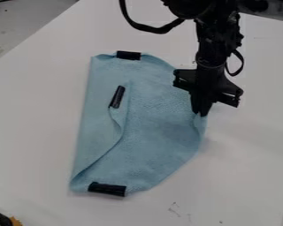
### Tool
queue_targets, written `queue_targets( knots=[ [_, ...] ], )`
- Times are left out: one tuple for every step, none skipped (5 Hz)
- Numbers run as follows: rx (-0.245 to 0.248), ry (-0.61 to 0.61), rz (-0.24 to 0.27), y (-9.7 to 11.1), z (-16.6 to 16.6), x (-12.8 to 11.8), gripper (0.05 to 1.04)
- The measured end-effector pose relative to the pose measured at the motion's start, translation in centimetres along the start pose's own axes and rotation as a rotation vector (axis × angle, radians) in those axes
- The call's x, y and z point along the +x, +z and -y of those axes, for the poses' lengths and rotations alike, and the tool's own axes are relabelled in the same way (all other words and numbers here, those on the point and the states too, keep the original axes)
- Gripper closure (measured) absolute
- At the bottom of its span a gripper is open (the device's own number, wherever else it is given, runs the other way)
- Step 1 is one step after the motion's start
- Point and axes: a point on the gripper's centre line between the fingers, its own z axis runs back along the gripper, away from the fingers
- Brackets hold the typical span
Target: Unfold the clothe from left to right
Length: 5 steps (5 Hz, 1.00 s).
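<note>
Apparently pinching blue cloth [157, 119] at right edge with narrowed jaws; liable to lose hold through too shallow a grip.

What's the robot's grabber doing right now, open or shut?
Gripper: closed, pinching the blue cloth at its edge on the picture's right.

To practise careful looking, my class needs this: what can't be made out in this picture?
All in the camera view:
- The part of the cloth behind the gripper: hidden by it.
- What lies beneath the folded flap: covered by the flap.
- The black and orange object: cut off by the lower left corner.
- The thin marks near the bottom: too small to identify.
</note>
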Motion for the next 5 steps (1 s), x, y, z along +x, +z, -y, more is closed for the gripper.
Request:
queue_targets(
  knots=[
    [-0.007,-0.026,0.005,0.6,0.7,0.6,0.847],
    [-0.01,-0.037,-0.009,0.8,1.9,0.3,0.585],
    [-0.016,-0.028,-0.029,1.3,3.5,0.0,0.275],
    [0.007,-0.035,-0.031,1.5,5.1,-0.6,0.073],
    [0.037,-0.066,-0.008,1.9,5.1,-0.2,0.073]
  ],
)
